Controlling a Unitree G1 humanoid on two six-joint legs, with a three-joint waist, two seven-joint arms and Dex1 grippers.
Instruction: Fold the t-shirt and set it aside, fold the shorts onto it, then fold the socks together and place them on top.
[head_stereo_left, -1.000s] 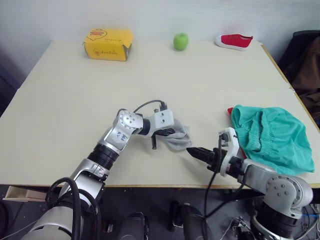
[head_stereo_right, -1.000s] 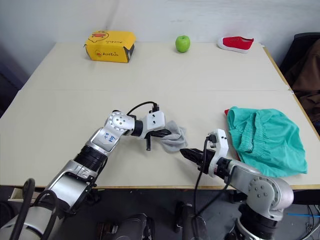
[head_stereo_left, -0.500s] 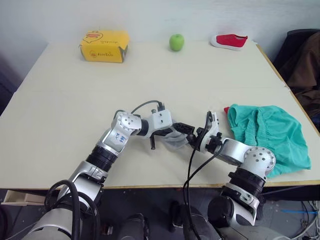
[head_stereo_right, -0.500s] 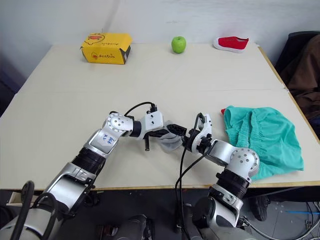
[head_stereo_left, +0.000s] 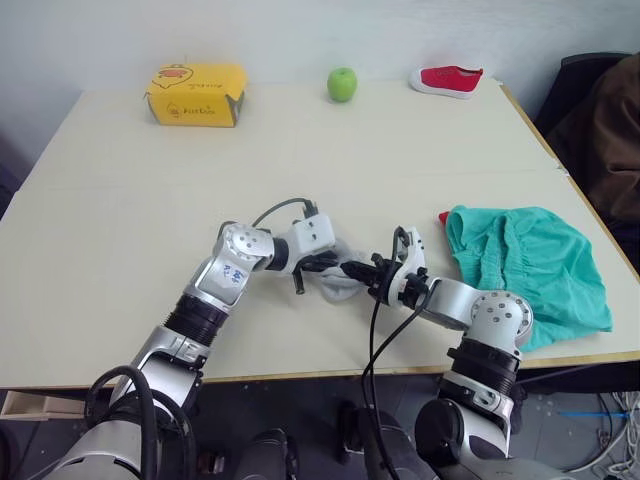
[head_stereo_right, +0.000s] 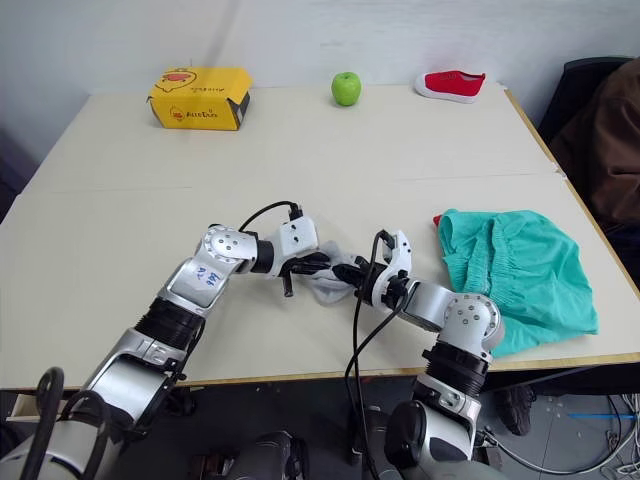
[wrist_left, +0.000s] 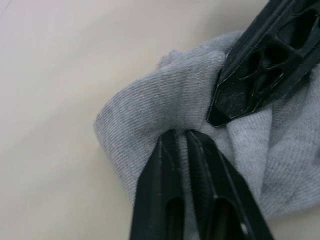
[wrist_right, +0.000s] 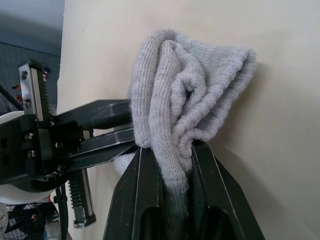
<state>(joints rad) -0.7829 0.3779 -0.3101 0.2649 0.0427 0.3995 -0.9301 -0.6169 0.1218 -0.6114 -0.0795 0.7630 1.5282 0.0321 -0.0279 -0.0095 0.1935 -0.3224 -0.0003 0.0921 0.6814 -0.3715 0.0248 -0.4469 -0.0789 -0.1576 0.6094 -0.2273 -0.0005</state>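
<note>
While the teal shorts lie at the tabletop's right edge, the grey socks are being pinched mid-table by both the left claw and right claw.

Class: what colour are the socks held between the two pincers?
Plain light grey knit socks; the right wrist view shows it best.

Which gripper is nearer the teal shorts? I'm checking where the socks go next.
Right. The right gripper, shut on the socks, sits just short of the shorts. The left gripper grips the same socks from the far side, farther away.
</note>
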